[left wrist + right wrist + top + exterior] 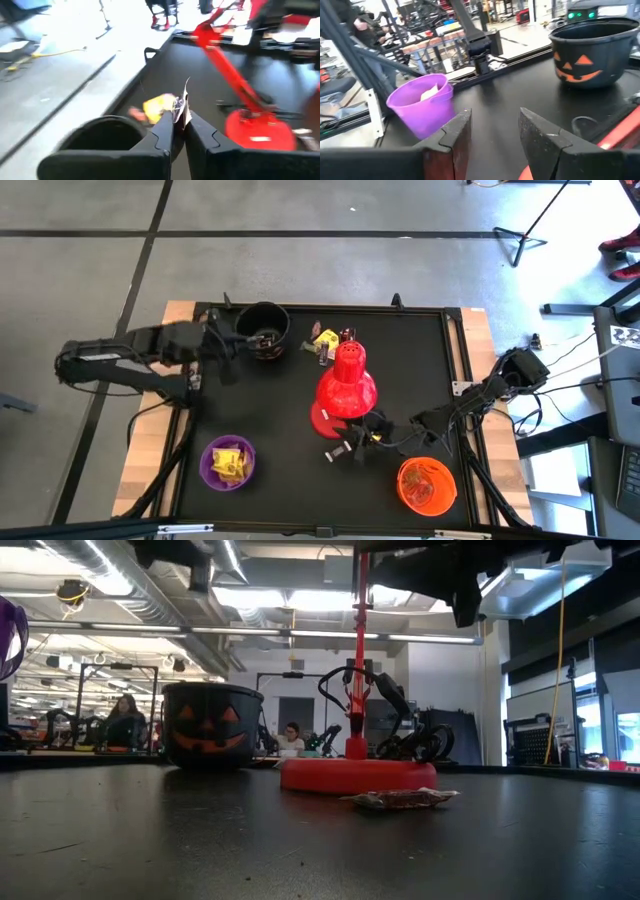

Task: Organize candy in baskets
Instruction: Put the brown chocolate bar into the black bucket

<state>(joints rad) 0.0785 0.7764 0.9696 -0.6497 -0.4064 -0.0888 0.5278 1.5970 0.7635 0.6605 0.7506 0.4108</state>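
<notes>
1. The red lamp stands mid-table, blocking straight passage between the two sides.
2. Open table lies between the black bucket and purple bucket.
3. Candy clutters the far middle.

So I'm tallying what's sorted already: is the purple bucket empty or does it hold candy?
Not empty. The purple bucket holds yellow-wrapped candy, visible from above.

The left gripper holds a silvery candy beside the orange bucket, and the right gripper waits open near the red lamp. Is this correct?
Not quite. The left gripper holds the silvery candy beside the black bucket, not the orange bucket; the high view shows it. The right gripper does wait open near the red lamp.
</notes>
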